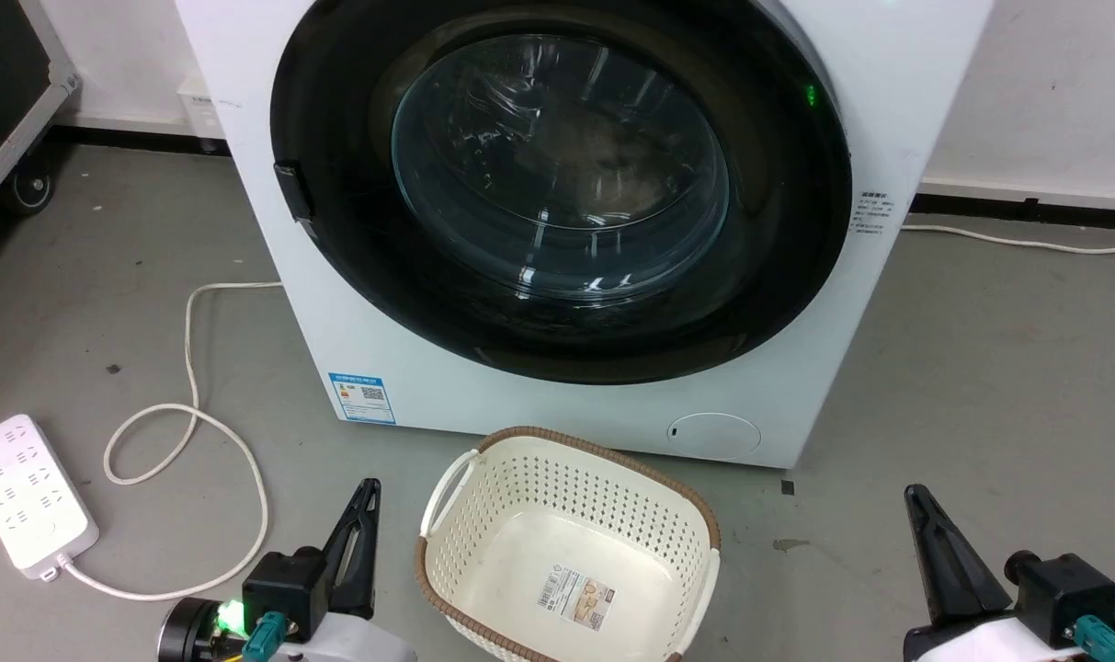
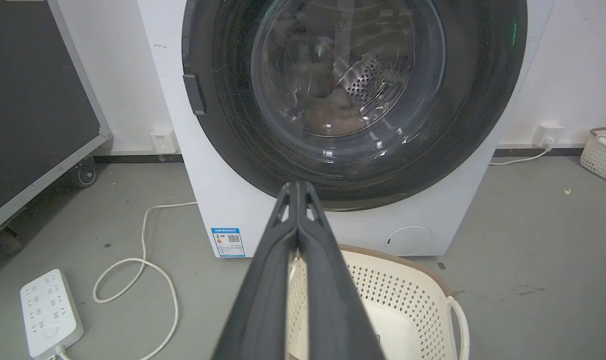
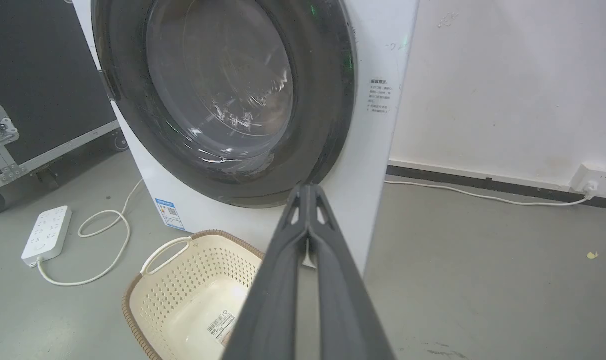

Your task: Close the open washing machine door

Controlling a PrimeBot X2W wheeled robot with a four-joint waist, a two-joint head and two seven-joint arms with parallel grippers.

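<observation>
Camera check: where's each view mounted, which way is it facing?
Head view: on the head, facing forward and down at the washing machine front; left gripper lower left, right gripper lower right.
Left wrist view: along its shut fingers, nearly square-on to the washing machine door.
Right wrist view: along its shut fingers, at the door obliquely from the right.
Shared: all three show the door, laundry basket and power strip.
</observation>
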